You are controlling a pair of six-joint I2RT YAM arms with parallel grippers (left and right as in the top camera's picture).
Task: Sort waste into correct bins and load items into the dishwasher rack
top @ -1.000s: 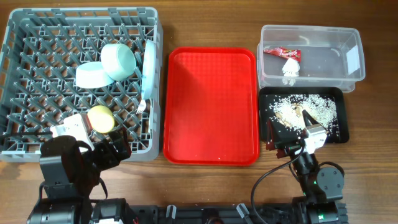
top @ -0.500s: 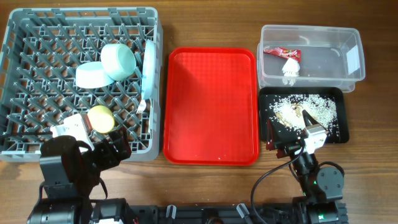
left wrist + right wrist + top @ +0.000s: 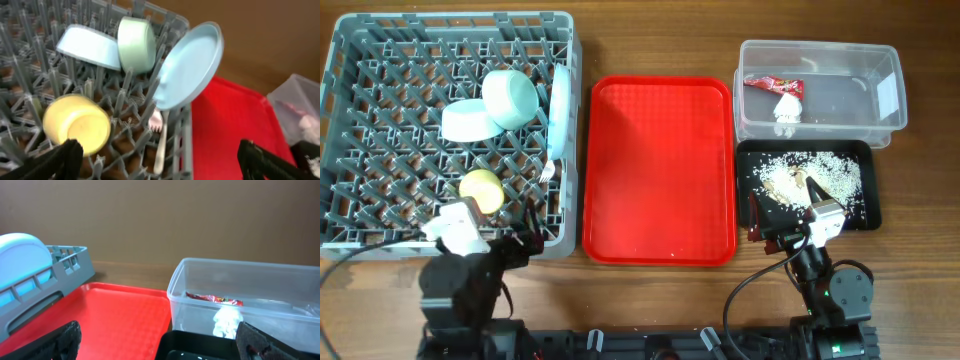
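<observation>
Dishwasher rack (image 3: 450, 18) lies before the left pincer (image 3: 159, 159), spread empty; right pincer (image 3: 157, 341) likewise faces clear tub (image 3: 260, 280).

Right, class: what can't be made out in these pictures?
Cup: left wrist, blurred; opening unclear.
Black tray: right wrist, cut off by the bottom edge; contents mostly out of frame.
Plate: right wrist, cut by the left edge.
Packet: overhead, print too small to read.
Spoon: not found; rack pegs may hide it.

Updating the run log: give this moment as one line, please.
left end effector open | right end effector open | rack: plate, bowls, cup, fork | tub: packet, scrap | black tray: crumbs
</observation>
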